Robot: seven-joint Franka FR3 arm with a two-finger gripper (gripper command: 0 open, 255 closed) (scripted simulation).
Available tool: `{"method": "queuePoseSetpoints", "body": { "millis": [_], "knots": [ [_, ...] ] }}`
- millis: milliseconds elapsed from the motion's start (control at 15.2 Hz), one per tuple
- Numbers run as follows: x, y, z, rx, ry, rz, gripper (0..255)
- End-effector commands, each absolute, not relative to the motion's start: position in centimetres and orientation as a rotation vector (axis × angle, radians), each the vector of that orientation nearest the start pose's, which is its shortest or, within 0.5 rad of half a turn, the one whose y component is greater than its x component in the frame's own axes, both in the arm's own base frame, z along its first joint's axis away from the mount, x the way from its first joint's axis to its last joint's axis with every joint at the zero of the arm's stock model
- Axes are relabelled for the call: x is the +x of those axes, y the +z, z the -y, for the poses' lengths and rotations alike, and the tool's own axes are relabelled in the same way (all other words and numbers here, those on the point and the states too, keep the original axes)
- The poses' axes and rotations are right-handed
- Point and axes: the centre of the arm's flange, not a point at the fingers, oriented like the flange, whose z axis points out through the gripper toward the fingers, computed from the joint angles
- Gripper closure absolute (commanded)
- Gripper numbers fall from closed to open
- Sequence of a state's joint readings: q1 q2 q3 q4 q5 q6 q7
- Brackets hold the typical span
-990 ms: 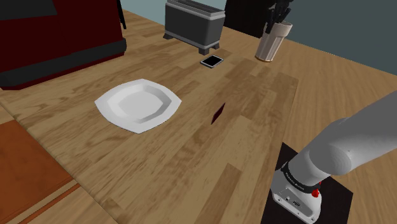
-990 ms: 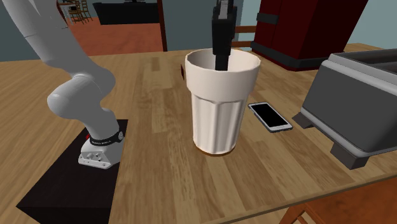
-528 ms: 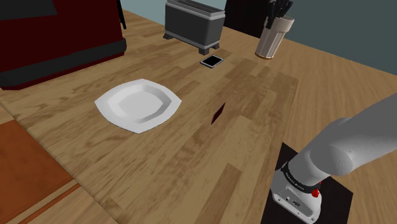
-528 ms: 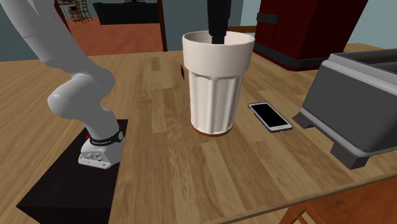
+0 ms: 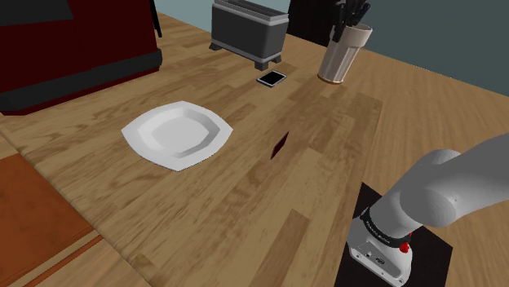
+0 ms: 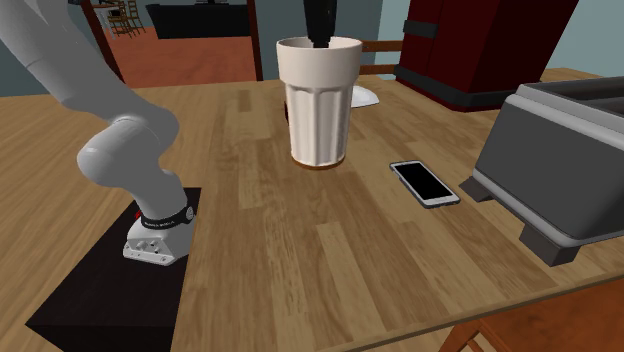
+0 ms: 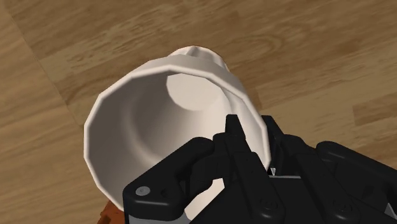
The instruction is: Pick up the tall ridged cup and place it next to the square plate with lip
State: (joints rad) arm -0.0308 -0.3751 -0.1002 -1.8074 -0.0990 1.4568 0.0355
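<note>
Cup (image 5: 338,59) is at the upper right of the shoulder view, on or just above the worktop (image 5: 326,155); the jaws hold its rim, one finger inside. I judge the carrying step is in hand. The next move calls for bringing it to the plate (image 5: 177,134), middle left, and setting it down beside.
</note>
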Motion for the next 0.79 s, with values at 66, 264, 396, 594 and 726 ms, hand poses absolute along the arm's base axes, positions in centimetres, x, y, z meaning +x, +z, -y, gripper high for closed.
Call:
{"method": "queuePoseSetpoints", "body": {
  "millis": [66, 264, 396, 594, 726],
  "knots": [
    [40.3, 68.6, 3.7, -3.193, -0.033, -0.278, 255],
    [39.4, 68.6, -0.1, -3.193, -0.033, -0.278, 255],
    [38.8, 68.6, -2.7, -3.193, -0.033, -0.278, 255],
    [37.8, 68.6, -6.5, -3.193, -0.033, -0.278, 255],
    [37.2, 68.6, -9.1, -3.193, -0.033, -0.278, 255]
  ]
}}
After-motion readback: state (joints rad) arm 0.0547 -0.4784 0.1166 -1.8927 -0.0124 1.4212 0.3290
